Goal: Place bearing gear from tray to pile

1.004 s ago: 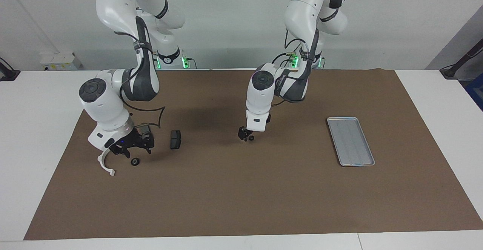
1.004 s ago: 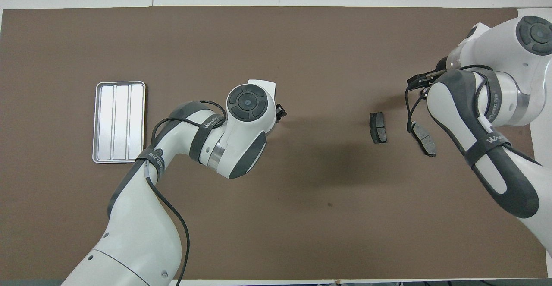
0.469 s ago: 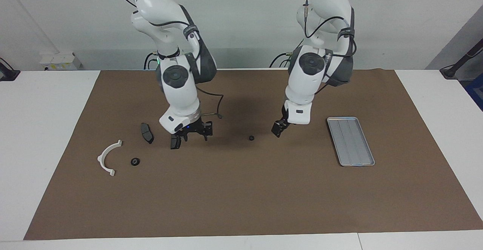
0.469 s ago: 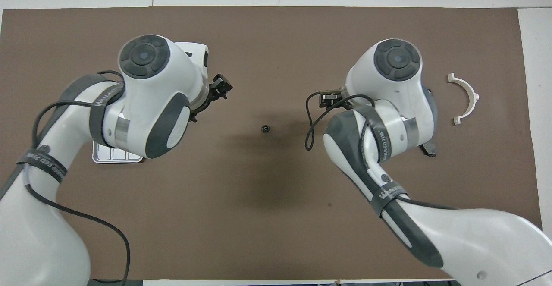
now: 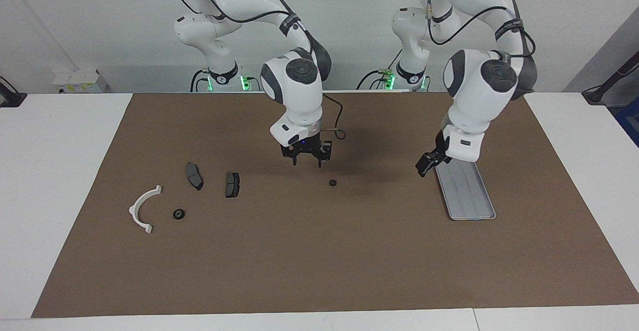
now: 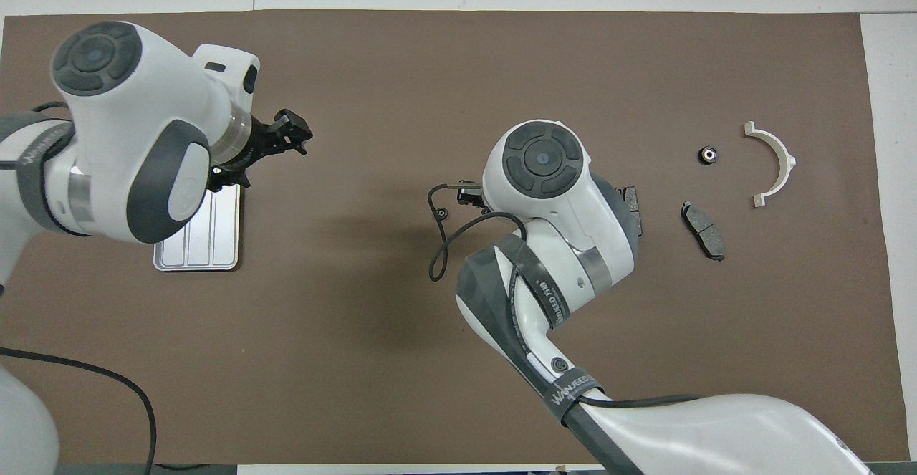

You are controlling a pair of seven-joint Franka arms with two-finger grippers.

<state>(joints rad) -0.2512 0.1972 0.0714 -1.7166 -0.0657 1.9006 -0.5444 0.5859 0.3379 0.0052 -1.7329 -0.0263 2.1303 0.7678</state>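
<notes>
Brown matting covers the table, and a small bearing gear [image 5: 332,182] lies on it mid-table, well apart from the tray [image 5: 486,206] and the pile [image 5: 192,193]. My right gripper [image 5: 306,160] is moving toward it, still well up and off to one side, jaws parted and empty; my left gripper [image 5: 427,165] moves, open, over the tray's edge. Next, I judge, I must drop onto the gear, close, and carry it to the pile.

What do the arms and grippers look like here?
Both arms have glossy white shells with dark grey joint sections and round grey end caps. A black cable runs along each arm, held by dark straps with white lettering. The left gripper and right gripper are small black two-finger units.
</notes>
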